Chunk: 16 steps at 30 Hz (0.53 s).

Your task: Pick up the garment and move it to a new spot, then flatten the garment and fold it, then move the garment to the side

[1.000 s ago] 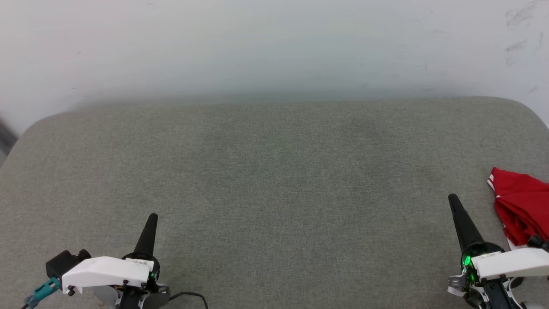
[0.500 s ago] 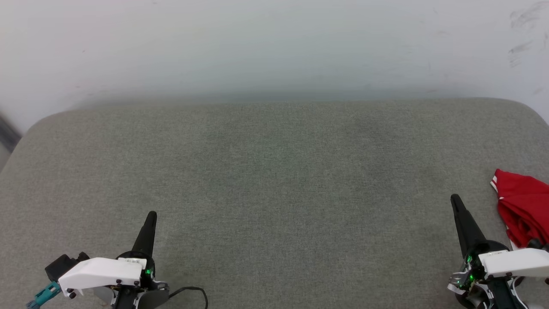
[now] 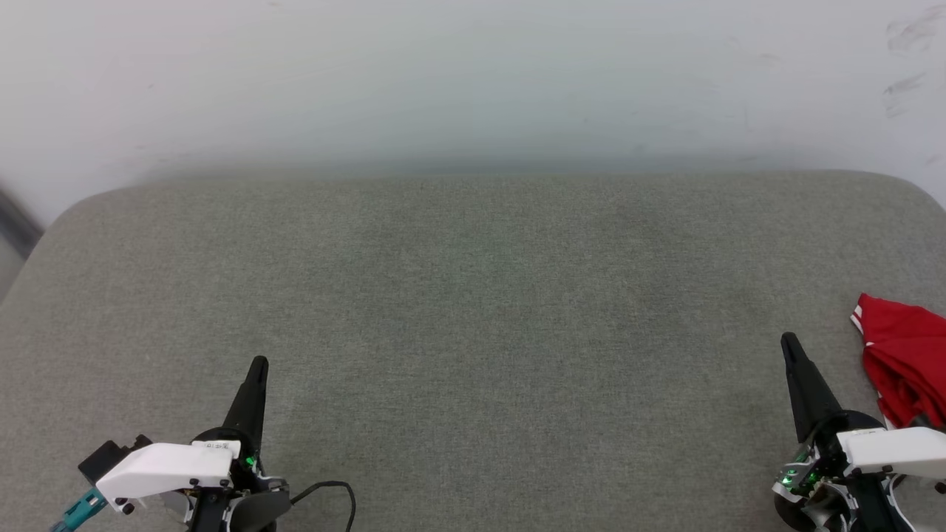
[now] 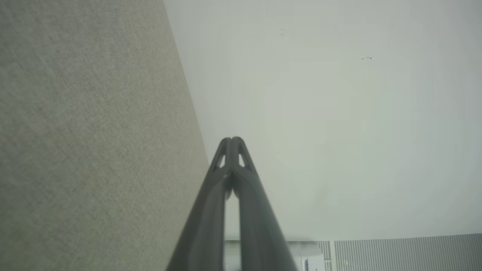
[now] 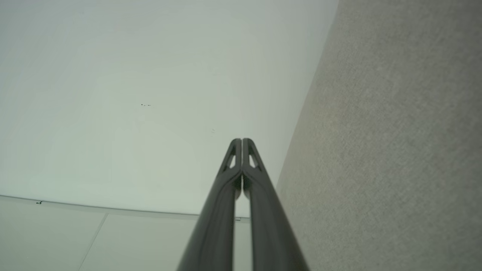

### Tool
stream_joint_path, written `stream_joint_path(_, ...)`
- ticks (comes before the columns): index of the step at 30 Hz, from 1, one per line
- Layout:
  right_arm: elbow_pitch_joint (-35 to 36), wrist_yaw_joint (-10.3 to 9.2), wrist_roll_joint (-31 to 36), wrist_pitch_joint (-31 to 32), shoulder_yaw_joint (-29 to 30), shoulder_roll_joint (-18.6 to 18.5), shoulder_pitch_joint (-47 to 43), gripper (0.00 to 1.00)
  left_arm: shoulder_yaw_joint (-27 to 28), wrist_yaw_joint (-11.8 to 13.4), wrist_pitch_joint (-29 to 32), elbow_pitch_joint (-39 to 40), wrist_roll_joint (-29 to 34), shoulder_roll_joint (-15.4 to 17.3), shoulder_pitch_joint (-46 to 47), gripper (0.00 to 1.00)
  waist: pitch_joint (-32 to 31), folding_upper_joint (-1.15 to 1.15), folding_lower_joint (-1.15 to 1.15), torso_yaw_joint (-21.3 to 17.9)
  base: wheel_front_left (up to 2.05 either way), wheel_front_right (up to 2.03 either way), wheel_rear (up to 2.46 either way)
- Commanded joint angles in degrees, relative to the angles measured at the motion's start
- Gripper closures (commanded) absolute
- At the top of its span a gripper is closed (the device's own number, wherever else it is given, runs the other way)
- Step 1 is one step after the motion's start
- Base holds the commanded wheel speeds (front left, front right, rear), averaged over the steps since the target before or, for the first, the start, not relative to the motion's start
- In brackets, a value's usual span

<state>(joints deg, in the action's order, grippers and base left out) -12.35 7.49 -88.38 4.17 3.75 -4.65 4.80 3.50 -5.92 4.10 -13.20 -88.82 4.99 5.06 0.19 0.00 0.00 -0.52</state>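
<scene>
**A:** Status, big to small?

**B:** Grey fabric-covered tabletop (image 3: 473,295) takes up most of the head view, far corners rounded. White wall (image 3: 473,81) stands right behind its far edge, with a few scuffs.

**A:** Garment?

**B:** Garment (image 3: 905,366) is bunched at the tabletop's right edge, toward the near side. Red, with thin white trim at its far-left corner. The picture edge cuts it off, so I can't tell its full extent. Not flattened, not folded.

**A:** Claws?

**B:** Left claw (image 3: 258,363) is over the tabletop's near-left part, closed and empty. Its wrist view shows the fingers (image 4: 205,210) pressed together at the tips.

**B:** Right claw (image 3: 789,340) is over the tabletop's near-right part, also closed and empty, tip aimed at the far edge. There's a strip of bare tabletop between its fingers and the garment. Its white wrist housing (image 3: 894,452) overlaps the garment's near end in the head view. Whether they touch, I can't tell.

**A:** Anything smaller?

**B:** Black cable (image 3: 332,491) loops by the left claw's base at the tabletop's near edge.
</scene>
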Motion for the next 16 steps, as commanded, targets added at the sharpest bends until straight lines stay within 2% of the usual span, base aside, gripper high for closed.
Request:
stream_joint_path(1, -0.4, 0.00, -1.5, 0.4, 0.2, 0.1, 1.1, 1.00, 0.5, -0.5, 0.4, -0.2, -1.1, -0.2, 1.0, 1.00, 0.0, 0.00, 0.00, 0.1, 0.00, 0.00, 0.00)
stream_joint_path(16, -1.8, 0.00, -5.8, 0.7, 0.7, 0.3, 1.6, 1.00, 2.0, -1.8, 1.7, -0.9, -4.5, -1.4, 1.2, 1.00, 0.0, 0.00, 0.00, 0.5, 0.00, 0.00, 0.00)
